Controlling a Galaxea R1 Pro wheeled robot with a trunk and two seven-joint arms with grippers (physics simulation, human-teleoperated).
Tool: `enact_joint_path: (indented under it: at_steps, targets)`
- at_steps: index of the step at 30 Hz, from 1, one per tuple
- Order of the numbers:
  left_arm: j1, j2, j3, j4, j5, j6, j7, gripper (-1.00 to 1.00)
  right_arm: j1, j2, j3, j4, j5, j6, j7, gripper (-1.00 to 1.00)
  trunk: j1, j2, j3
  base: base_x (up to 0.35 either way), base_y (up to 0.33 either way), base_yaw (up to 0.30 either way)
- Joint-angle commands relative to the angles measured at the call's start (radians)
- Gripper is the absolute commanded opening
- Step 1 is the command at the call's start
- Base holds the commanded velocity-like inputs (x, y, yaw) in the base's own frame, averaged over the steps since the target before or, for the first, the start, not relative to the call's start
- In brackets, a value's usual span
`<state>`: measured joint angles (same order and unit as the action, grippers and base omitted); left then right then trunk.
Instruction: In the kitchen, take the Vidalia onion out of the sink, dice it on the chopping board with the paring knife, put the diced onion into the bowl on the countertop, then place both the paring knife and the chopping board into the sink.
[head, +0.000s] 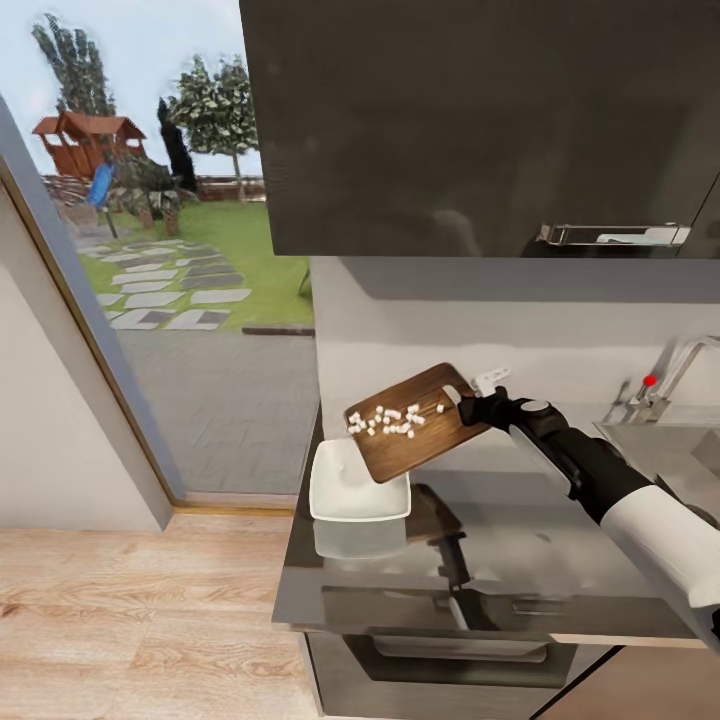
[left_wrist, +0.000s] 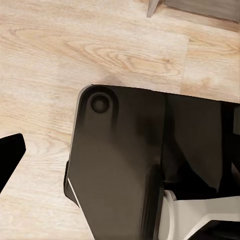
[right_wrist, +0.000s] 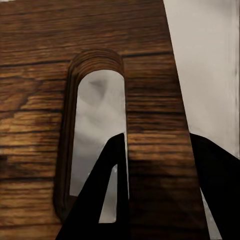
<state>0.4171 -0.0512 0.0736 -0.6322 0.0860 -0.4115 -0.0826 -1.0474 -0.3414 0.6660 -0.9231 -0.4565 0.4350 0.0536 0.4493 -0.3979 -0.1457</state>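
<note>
Right gripper (head: 470, 405) clamped on chopping board (head: 425, 432) at handle-slot end, one finger (right_wrist: 107, 192) through slot. Board tilted over bowl (head: 355, 487) on countertop (head: 520, 560), probably so diced onion (head: 392, 420) slides in. Left gripper state: cannot tell.

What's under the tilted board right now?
The white bowl sits on the countertop below the chopping board's lower edge. The board hides the bowl's far corner. Diced onion lies on top.

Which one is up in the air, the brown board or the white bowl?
The chopping board. The right tool holds it by one end, tilted, with onion bits on it. The bowl sits flat on the countertop underneath its low end.
</note>
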Motion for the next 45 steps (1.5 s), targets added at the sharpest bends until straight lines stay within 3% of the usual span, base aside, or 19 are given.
enact_joint_path:
  at_steps: [1, 9, 19, 24, 28, 45]
  targets:
    - [0.0, -0.001, 0.004, -0.001, 0.009, 0.0, -0.008, 1.0, -0.001, -0.001, 0.003, -0.002, -0.001, 0.004, -0.01, -1.0, 0.001, -0.002, -0.002, 0.0, 0.0, 0.0]
    - [0.0, -0.001, 0.003, -0.001, 0.009, 0.0, -0.009, 1.0, -0.001, 0.001, 0.004, -0.002, 0.064, 0.005, -0.033, -1.0, 0.001, -0.002, -0.002, 0.0, 0.0, 0.0]
    - [0.0, -0.001, 0.004, -0.001, 0.009, 0.0, -0.009, 1.0, -0.002, 0.009, 0.005, -0.002, 0.073, 0.006, -0.037, -1.0, 0.001, -0.002, -0.002, 0.0, 0.0, 0.0]
    - [0.0, -0.001, 0.004, -0.001, 0.009, 0.0, -0.008, 1.0, -0.002, 0.045, 0.005, -0.002, 0.079, 0.017, -0.081, -1.0, 0.001, -0.002, -0.002, 0.0, 0.0, 0.0]
    - [0.0, -0.001, 0.004, -0.001, 0.009, 0.0, -0.009, 1.0, -0.002, 0.058, 0.004, -0.002, 0.09, 0.029, -0.099, -1.0, 0.001, -0.002, -0.002, 0.0, 0.0, 0.0]
    - [0.0, -0.001, 0.003, -0.001, 0.009, 0.0, -0.009, 1.0, -0.001, 0.064, 0.005, -0.002, 0.128, 0.033, -0.107, -1.0, 0.001, -0.002, -0.002, 0.0, 0.0, 0.0]
